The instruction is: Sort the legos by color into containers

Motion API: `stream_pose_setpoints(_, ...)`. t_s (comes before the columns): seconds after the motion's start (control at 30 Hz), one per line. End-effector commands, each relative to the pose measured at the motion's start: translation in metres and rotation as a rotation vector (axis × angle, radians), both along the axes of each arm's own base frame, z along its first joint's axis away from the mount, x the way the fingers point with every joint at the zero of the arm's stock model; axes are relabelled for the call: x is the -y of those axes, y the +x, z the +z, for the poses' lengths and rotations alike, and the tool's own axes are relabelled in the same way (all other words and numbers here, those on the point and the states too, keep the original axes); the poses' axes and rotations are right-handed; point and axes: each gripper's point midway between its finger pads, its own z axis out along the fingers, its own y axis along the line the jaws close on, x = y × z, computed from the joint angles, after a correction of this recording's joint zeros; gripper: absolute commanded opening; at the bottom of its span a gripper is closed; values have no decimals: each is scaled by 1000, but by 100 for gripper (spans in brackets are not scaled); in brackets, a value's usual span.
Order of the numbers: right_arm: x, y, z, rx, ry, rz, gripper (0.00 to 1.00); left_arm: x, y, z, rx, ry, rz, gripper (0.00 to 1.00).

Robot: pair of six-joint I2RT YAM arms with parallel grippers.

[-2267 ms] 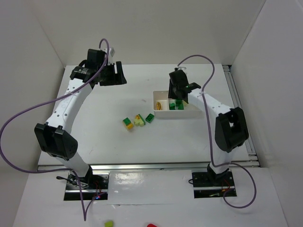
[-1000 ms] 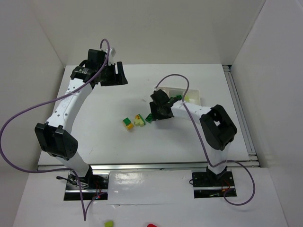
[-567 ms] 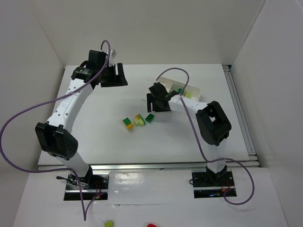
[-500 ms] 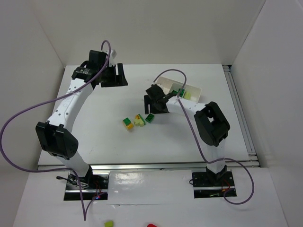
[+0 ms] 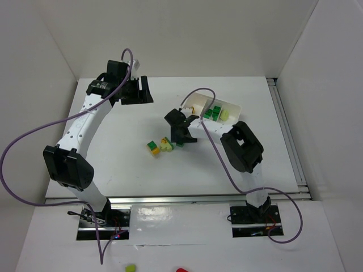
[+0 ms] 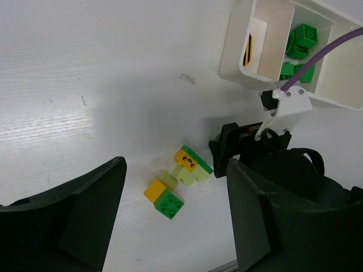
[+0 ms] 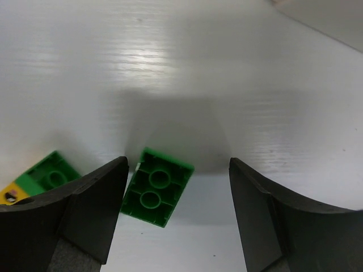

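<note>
White worktop [image 5: 130, 164] fills the scene, boxed in by plain white walls [image 5: 187, 39]. On it we see a dark green brick [image 7: 157, 186] with its hollow underside up, lying flat a little way left of the tray. The right fingers [image 7: 91, 215] stand spread wide on either side of this brick and grip nothing. The brick lies just beside the finger on the left of the wrist view, and we cannot tell whether the two touch.

Near it on the left lie two more loose legos. One is a small stack [image 6: 190, 164] of pale yellow-green, orange with a printed face, and green. The other is an orange-yellow brick with a green one [image 6: 164, 197] right against it. Both sit close together on the bare worktop.

Further right and toward the back, the white tray [image 6: 235, 39] rests at an angle. It is divided into three compartments. An orange-yellow piece with black stripes [image 6: 249, 51] stands at the end wall nearest the loose legos. Several dark green bricks [image 6: 300, 42] lie in the middle compartment. A pale yellow-green brick [image 5: 225, 114] lies in the far end one.

The right arm [image 5: 244, 147] folds back from its base and reaches left past the tray, a purple cable [image 5: 201, 90] looping over it. The left fingers [image 6: 68, 221] are also spread apart and empty, well apart from every lego. The left arm [image 5: 85, 122] curves up along the left side of the worktop to the back corner.
</note>
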Motion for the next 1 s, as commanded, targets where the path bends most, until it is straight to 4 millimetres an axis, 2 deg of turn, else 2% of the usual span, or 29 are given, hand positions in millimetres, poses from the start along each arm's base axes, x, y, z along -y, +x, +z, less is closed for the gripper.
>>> stream_pose_setpoints(0.0, 20, -7, 8, 20, -45, -63, 79, 0, 2, -2, 7, 4, -28, 81)
stream_pose_setpoints(0.13, 19, -18, 10, -5, -11, -45, 73, 2, 3, -1, 15, -4, -34, 81)
stream_pose_setpoints(0.27, 12, -14, 13, 15, 27, -39, 53, 4, 2, 0, 14, -10, -41, 81)
stream_pose_setpoints(0.3, 12, -14, 13, 15, 22, -31, 40, 4, 2, 0, 14, -10, -41, 81)
stream_pose_setpoints(0.4, 9, -2, 41, 72, 22, -14, 28, 4, 2, 0, 14, -10, -41, 81)
stream_pose_setpoints(0.43, 11, 2, 51, 99, 9, -17, 27, 4, 2, 0, 14, -10, -41, 81)
stream_pose_setpoints(0.5, 11, 11, 82, 166, 16, -5, 27, 4, 2, 0, 14, -10, -41, 81)
stream_pose_setpoints(0.6, 35, 34, 121, 245, 27, -46, 27, 6, 0, -3, 2, -20, -55, 81)
stream_pose_setpoints(0.63, 53, 44, 127, 260, 19, -85, 27, 7, 0, -3, -1, -26, -49, 81)
stream_pose_setpoints(0.7, 70, 55, 142, 287, 14, -103, 27, 10, -3, -17, -35, 10, -32, 81)
stream_pose_setpoints(0.73, 85, 66, 154, 315, 23, -139, 27, 10, -9, -26, -78, 31, -20, 81)
stream_pose_setpoints(0.8, 103, 76, 160, 335, -2, -160, 27, 17, -15, -37, -111, 55, -5, 80)
stream_pose_setpoints(0.83, 109, 83, 169, 353, 1, -174, 27, 19, -21, -44, -139, 56, -6, 80)
stream_pose_setpoints(0.93, 147, 105, 162, 345, -26, -256, 27, 24, -37, -59, -194, 70, 30, 80)
stream_pose_setpoints(0.97, 151, 113, 164, 356, -18, -259, 27, 25, -42, -60, -198, 70, 37, 80)
